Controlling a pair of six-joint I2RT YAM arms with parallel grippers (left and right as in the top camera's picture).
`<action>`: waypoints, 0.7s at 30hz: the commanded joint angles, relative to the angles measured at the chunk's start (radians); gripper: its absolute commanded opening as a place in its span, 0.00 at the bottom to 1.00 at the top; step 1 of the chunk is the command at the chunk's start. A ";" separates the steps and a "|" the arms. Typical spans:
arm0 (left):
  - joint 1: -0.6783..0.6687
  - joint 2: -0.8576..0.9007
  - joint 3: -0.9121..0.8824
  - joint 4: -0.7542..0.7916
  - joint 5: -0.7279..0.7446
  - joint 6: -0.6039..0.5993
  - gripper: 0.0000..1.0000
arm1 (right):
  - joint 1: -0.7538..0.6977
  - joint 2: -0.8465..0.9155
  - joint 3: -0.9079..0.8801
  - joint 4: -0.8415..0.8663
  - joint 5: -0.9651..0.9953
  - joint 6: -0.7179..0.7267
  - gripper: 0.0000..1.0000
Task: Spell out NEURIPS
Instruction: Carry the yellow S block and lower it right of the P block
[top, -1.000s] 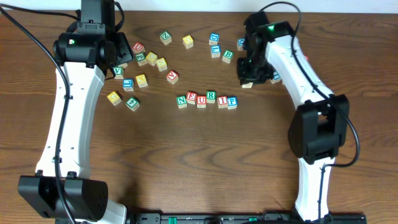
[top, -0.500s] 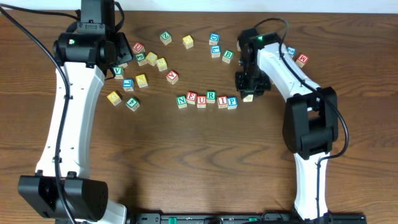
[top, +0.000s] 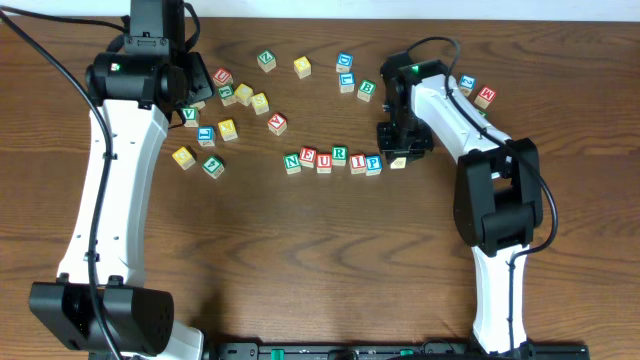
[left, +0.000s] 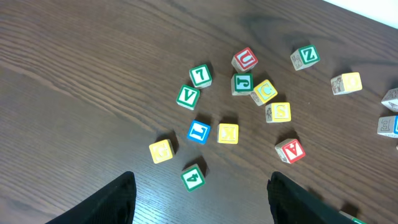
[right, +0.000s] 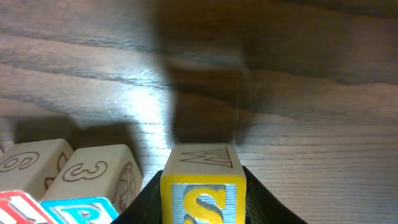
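A row of wooden cubes reads N (top: 292, 162), E (top: 308, 157), U (top: 324, 160), R (top: 340, 155), I (top: 357, 160), P (top: 372, 163) at the table's middle. My right gripper (top: 400, 152) is letting go of the yellow S cube (right: 202, 198), low over the table just right of the P cube (right: 84, 211); the S cube shows pale in the overhead view (top: 398, 160). My left gripper (left: 199, 202) is open and empty, held high over the loose cubes at the left.
Loose letter cubes lie at the back left, among them a green 4 (left: 193, 177), yellow cubes (left: 162, 150), a blue cube (left: 199, 131) and a green V (left: 187, 96). More cubes lie at the back middle (top: 346, 82) and back right (top: 486, 96).
My right gripper has carried the S cube down and toward the front, from behind the row to just right of the P cube. The left arm has not moved.
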 joint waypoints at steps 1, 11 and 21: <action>0.003 -0.009 -0.010 0.000 -0.013 0.010 0.67 | 0.019 0.009 -0.005 -0.003 0.011 -0.009 0.33; 0.003 -0.009 -0.010 0.000 -0.013 0.010 0.67 | 0.024 0.006 0.004 -0.019 0.012 -0.010 0.36; 0.003 -0.009 -0.010 0.000 -0.013 0.010 0.67 | 0.004 -0.023 0.137 -0.128 0.013 -0.020 0.33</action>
